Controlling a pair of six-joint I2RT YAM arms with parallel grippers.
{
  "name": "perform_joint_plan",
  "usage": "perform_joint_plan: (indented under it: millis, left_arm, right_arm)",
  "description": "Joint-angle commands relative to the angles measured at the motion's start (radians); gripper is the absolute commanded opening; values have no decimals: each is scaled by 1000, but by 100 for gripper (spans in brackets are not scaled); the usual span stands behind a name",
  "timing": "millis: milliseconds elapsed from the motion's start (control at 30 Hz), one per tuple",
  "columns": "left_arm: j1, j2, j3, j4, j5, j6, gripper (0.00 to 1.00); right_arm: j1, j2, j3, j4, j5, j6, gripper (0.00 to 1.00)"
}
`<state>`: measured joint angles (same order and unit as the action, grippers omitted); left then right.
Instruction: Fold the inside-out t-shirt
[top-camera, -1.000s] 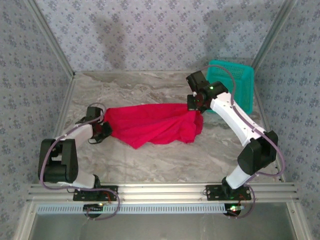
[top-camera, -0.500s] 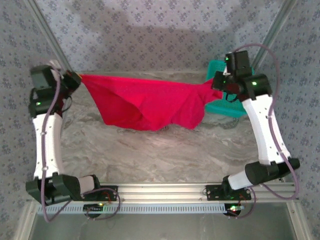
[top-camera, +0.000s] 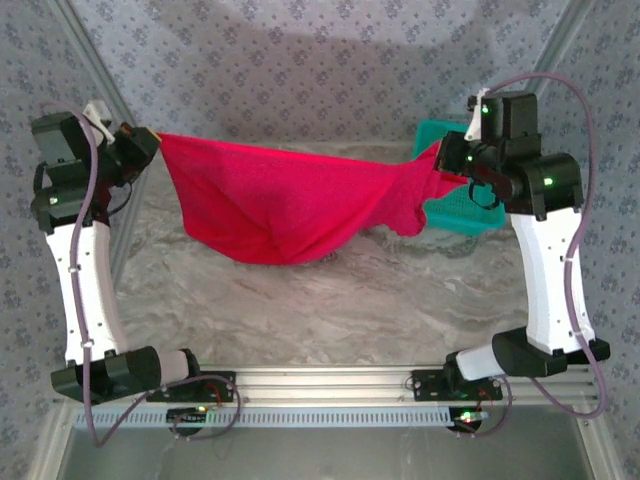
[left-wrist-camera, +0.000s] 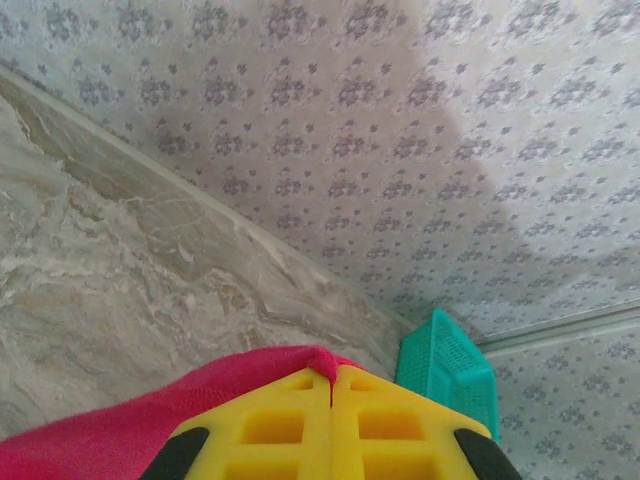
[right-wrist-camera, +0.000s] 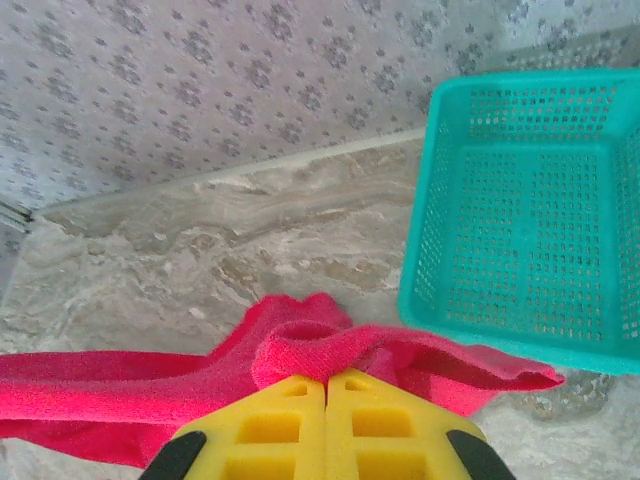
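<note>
The inside-out t-shirt hangs in the air above the counter, stretched like a hammock between the two arms. Its upper edge is pulled nearly taut and its middle sags in a loose red belly. I cannot tell whether the lowest fold touches the marble. The left pincer is clamped on one end of the cloth, up near the left wall. The right pincer is clamped on the opposite end, in front of the teal basket. In both wrist views the yellow fingers meet, with red fabric squeezed out past them.

The cloth looks light, soft and limp. It should drape, bunch and swing rather than hold any shape, and a thin knit may creep out of a narrow pinch if it is drawn too tight. The right grip seems to hold a wad rather than a clean edge, so several layers may be caught together. Shoulder seams or hem corners would likely be the better holds, letting the shirt fall flat.
</note>
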<state>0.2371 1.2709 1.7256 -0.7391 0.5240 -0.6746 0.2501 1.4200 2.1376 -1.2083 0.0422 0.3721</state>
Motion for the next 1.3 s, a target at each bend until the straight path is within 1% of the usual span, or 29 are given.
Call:
perform_joint_plan:
  millis: [0,100,167,267,367,433,500,633,767,967,1067,1133,1167,1200,1267]
  left_arm:
    - [14,-31,140,-46,43,29,0]
    - [15,-26,140,-53,115,26,0]
    - [6,-32,55,-52,140,34,0]
    - [-45,-76,-184,6,117,40,0]
    - [-114,-102,-430,91,48,43,0]
    - [-135,-88,-573,179,5,27,0]
    - [-144,-22,-670,252,-32,22,0]
    - [-168,158,-712,344,-79,34,0]
    - [-194,306,-701,473,-97,-2,0]
    - [-211,500,-509,505,-87,-30,0]
    - [-219,562,-429,440,-89,5,14]
    - [-220,563,-423,394,-98,32,31]
    - [-220,548,-437,373,-116,44,38]
    - [-219,528,-461,359,-136,55,41]
    - [-217,483,-523,363,-147,60,42]
  right_arm:
    - [-6,-46,89,-41,-4,-18,0]
    - [-6,-67,80,-35,-14,-9,0]
    - [-7,-87,9,-17,-9,-4,0]
    - [-5,-132,-210,56,-31,15,0]
    - [-4,-162,-451,168,-38,39,0]
    - [-3,-149,-574,232,-31,52,0]
    - [-4,-108,-647,274,-23,59,0]
    - [-3,-11,-709,325,18,51,0]
    - [-6,55,-745,370,37,45,0]
    - [-10,126,-745,394,75,36,0]
    - [-10,142,-740,403,72,37,0]
    - [-10,144,-739,406,66,34,0]
    - [-9,144,-738,409,59,35,0]
    - [-10,143,-737,409,55,33,0]
    - [-10,145,-730,402,52,28,0]
